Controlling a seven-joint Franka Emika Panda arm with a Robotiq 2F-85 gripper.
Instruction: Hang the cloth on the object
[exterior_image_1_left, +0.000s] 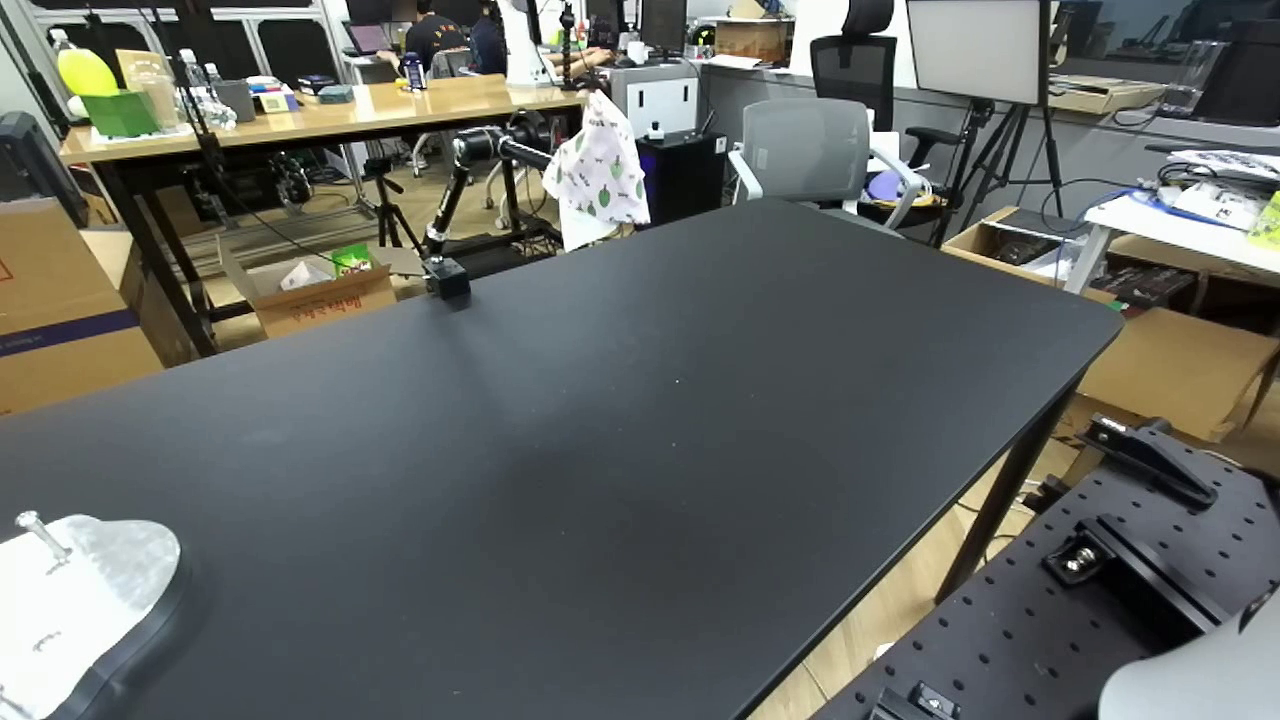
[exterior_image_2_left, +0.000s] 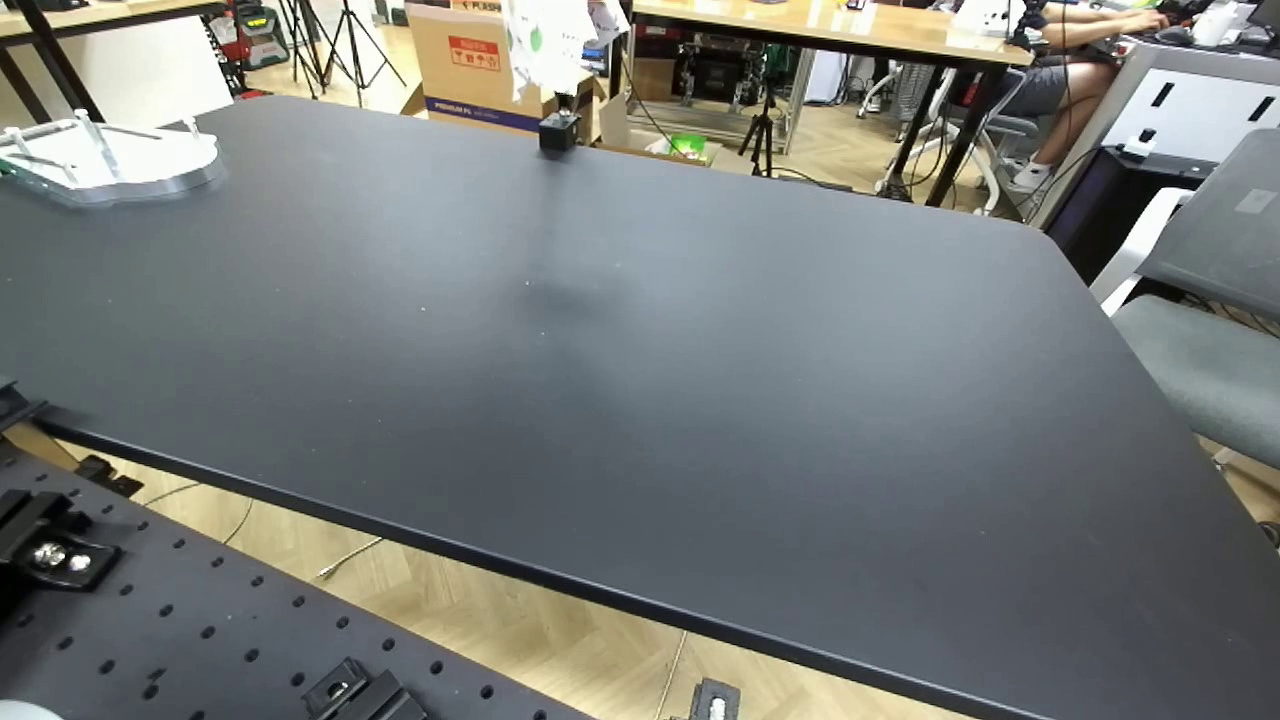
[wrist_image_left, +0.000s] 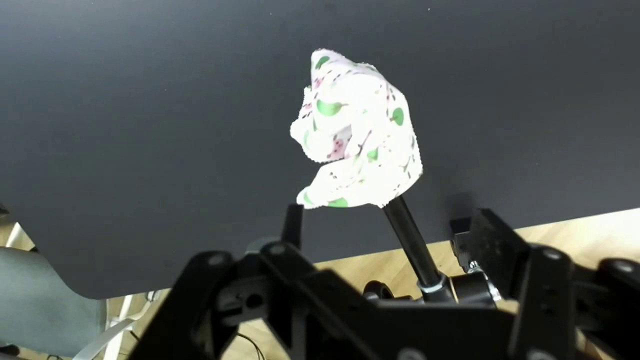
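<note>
OK so the cloth, white with green and pink prints, is hanging on the end of the black jointed stand, bunched into loose folds with a few corners poking out. In the wrist view it shows over the dark top of the desk, kinda blown out by glare, with the stand's pole coming out from under the fabric.

The claw shows up in the wrist view: its two fingers are spread wide and it's got hold of nothing. One finger lines up right by a cloth corner there, but I can't tell how near they really are.

The stand's foot is a black block right at the desk's edge. Well apart from it on the desk, in both exterior views, there's a pale slab with pegs sticking up.

Off the desk: an open cardboard box with a green packet in it, a grey chair by one corner, and a perforated black board alongside, with a strip of wood floor showing between. Couple of people sitting in the background.
</note>
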